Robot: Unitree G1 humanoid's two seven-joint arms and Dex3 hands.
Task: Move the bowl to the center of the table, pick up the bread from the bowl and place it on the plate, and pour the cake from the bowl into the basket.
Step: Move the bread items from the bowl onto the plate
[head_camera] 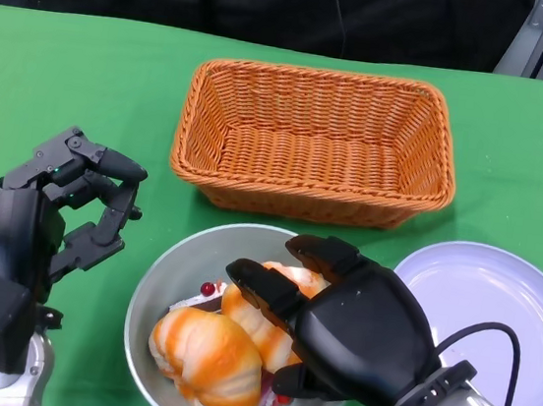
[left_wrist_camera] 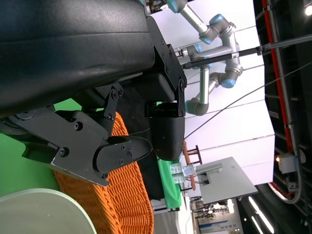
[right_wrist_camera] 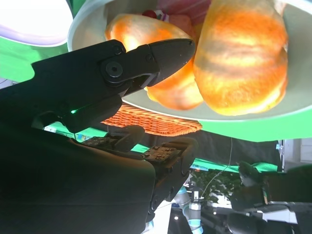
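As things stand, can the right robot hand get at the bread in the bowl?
Probably yes: the right robot hand is already over the bowl, fingers spread above the bread, and nothing lies between them.

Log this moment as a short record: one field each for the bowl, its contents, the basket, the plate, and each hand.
bowl: grey bowl on the green cloth, in front of the basket
contents: two bread rolls, and cake partly hidden behind them
basket: wicker basket, nothing in it
plate: lilac plate, bare, right of the bowl
left hand: left of the bowl, holding nothing
right hand: over the bowl, fingers reaching over one roll; grip unclear
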